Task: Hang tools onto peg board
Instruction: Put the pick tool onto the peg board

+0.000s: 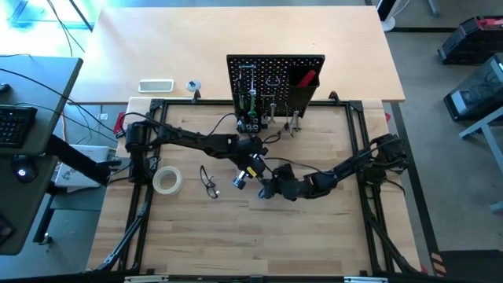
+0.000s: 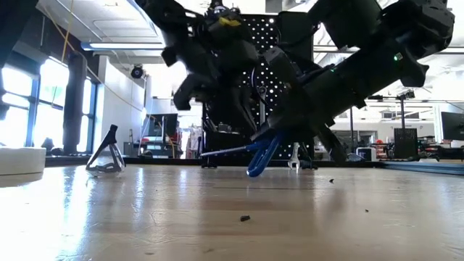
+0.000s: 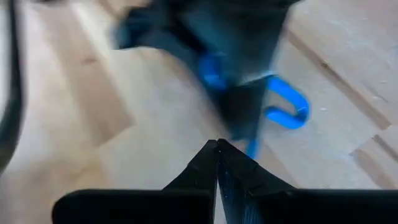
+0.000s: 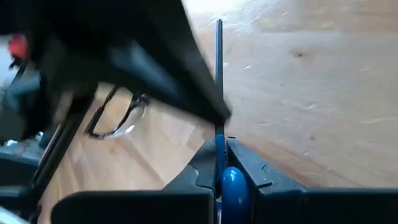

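Observation:
The blue-handled hex key point(image 2: 259, 158) hangs low over the table's middle, in front of the black peg board point(image 1: 275, 79). Its thin shaft point(image 4: 219, 68) points toward the table's left. My right gripper point(image 4: 225, 163), reaching in from the right, is shut on the blue handle. My left gripper point(image 3: 217, 144), slanting down from the left, is shut with its tips near the shaft. A pale tape roll point(image 1: 167, 181) lies flat on the table's left part. Clear glasses point(image 1: 209, 182) rest on the table beside it. My left gripper is above the key's shaft point(image 4: 219, 121) near the handle end, its shut fingertips point(image 3: 211, 155) slanting down but not gripping it or resting on it. My right gripper pinches the blue handle point(image 4: 233, 182) between its two fingers, coming in low from the right, along the shaft. The key lies about level; whether the handle's lowest end touches the table, I cannot tell.
The peg board's face carries hung tools point(image 1: 251, 101) and a black bin holding a red-handled tool point(image 1: 305, 79). Silver wrenches point(image 1: 294, 123) sit at the board's foot. A white tray point(image 1: 156, 85) lies behind the frame at the far left. Bare wood stretches toward the near edge.

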`<action>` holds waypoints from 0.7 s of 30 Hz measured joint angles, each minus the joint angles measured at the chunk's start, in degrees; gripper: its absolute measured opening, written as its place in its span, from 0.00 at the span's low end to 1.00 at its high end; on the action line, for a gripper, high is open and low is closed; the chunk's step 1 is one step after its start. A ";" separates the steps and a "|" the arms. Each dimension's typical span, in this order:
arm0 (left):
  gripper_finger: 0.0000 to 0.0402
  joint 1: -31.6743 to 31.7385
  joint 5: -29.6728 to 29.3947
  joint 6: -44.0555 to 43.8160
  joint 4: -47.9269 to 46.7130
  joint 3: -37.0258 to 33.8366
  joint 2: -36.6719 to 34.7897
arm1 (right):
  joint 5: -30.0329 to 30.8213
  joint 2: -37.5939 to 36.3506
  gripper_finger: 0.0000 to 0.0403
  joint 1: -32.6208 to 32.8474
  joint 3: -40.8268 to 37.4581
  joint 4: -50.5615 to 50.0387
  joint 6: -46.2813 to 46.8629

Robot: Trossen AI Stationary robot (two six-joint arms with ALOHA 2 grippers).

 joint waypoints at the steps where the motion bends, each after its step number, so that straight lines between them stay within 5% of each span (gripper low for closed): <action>1: 0.00 0.00 -1.21 0.14 -0.52 0.02 -0.80 | -1.11 -0.02 0.03 0.04 0.02 0.04 -0.68; 6: 0.00 0.11 -3.81 1.62 -6.99 0.09 -7.41 | -8.64 -2.19 0.03 0.11 0.02 -2.34 -4.88; 10: 0.03 0.27 0.45 1.09 -11.96 0.09 -13.30 | -9.66 -7.43 0.03 0.06 0.02 -8.45 -9.17; 14: 0.11 0.31 6.14 -2.58 -15.65 0.11 -16.75 | -9.75 -14.51 0.03 0.06 0.23 -13.85 -16.39; 21: 0.31 -0.82 7.50 -9.19 -17.49 0.11 -16.39 | -10.01 -22.16 0.03 0.04 7.13 -27.76 -30.94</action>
